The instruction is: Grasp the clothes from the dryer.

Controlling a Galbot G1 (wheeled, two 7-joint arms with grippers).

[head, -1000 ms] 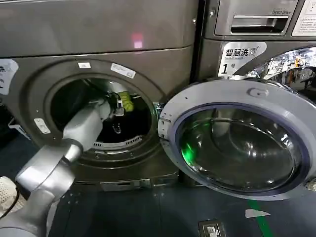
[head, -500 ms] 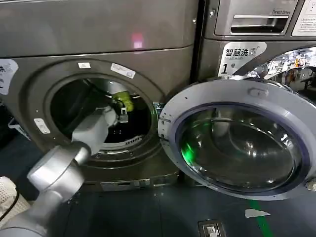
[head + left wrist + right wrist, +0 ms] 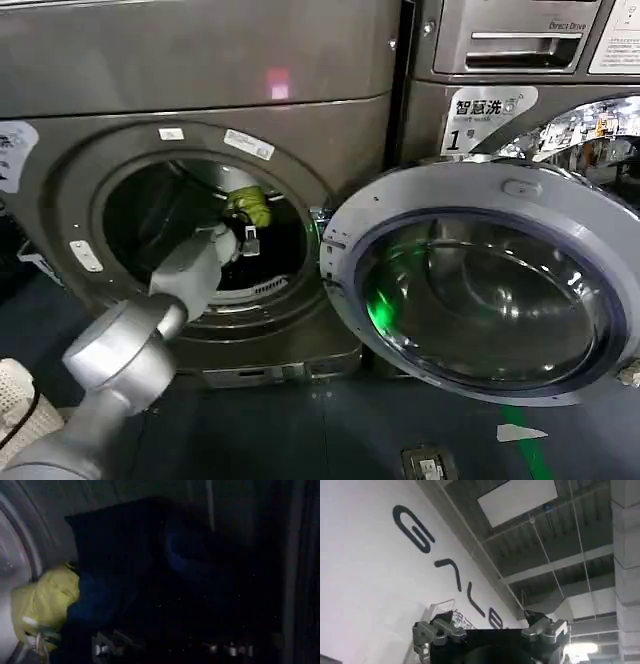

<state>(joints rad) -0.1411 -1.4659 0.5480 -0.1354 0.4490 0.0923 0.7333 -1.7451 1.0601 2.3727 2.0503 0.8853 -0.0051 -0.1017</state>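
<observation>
The dryer (image 3: 200, 80) stands with its porthole open and its grey-rimmed glass door (image 3: 480, 290) swung out to the right. Inside the drum lie the clothes: a yellow-green piece (image 3: 248, 205) (image 3: 45, 600) against the drum wall and a larger dark navy piece (image 3: 150, 565) beside it. My left arm reaches through the porthole, and the left gripper (image 3: 245, 236) (image 3: 165, 649) sits just below the yellow-green piece, open, its fingertips (image 3: 100, 647) wide apart in front of the navy cloth. The right gripper (image 3: 490, 630) points up at a wall and ceiling, open and holding nothing.
The open door fills the space right of the porthole. A second machine (image 3: 520, 50) stands at the right. A white perforated basket (image 3: 15, 395) sits on the floor at the lower left. Green tape (image 3: 525, 440) marks the floor.
My left arm has lowered and shifted right, carrying the gripper lower in the drum, closer under the yellow-green piece. The door has not moved.
</observation>
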